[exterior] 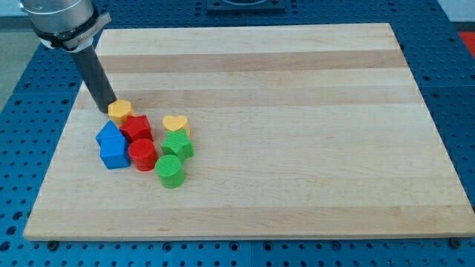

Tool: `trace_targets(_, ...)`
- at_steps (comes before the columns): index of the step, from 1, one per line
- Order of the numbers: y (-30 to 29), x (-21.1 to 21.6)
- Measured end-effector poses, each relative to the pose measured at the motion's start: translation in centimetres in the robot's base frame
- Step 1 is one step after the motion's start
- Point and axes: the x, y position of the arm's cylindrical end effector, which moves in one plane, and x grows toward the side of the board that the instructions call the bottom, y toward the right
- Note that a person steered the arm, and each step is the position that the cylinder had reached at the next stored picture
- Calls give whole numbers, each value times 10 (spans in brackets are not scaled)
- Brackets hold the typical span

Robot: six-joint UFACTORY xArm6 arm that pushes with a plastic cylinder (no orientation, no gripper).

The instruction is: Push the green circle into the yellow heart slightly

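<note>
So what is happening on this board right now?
A robot arm with a dark rod is pushing coloured blocks on a wooden board. My tip is at the view's left of the cluster, right beside a yellow block. The green circle sits at the cluster's bottom, with a green star between it and the yellow heart. The circle and the heart do not touch yet.

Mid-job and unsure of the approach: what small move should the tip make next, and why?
Probably travel my tip around the cluster to below the green circle block. It now sits beside the yellow pentagon-like block, while the yellow heart block lies beyond the green star-like block.
</note>
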Motion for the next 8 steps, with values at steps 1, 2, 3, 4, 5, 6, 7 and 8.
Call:
trace_targets(1, 0, -2)
trace_targets(2, 5, -54)
trace_targets(3, 32, -86)
trace_targets(4, 88, -50)
trace_targets(5, 134, 27)
trace_targets(6, 147, 85)
trace_targets(7, 147, 83)
trace_targets(8, 148, 62)
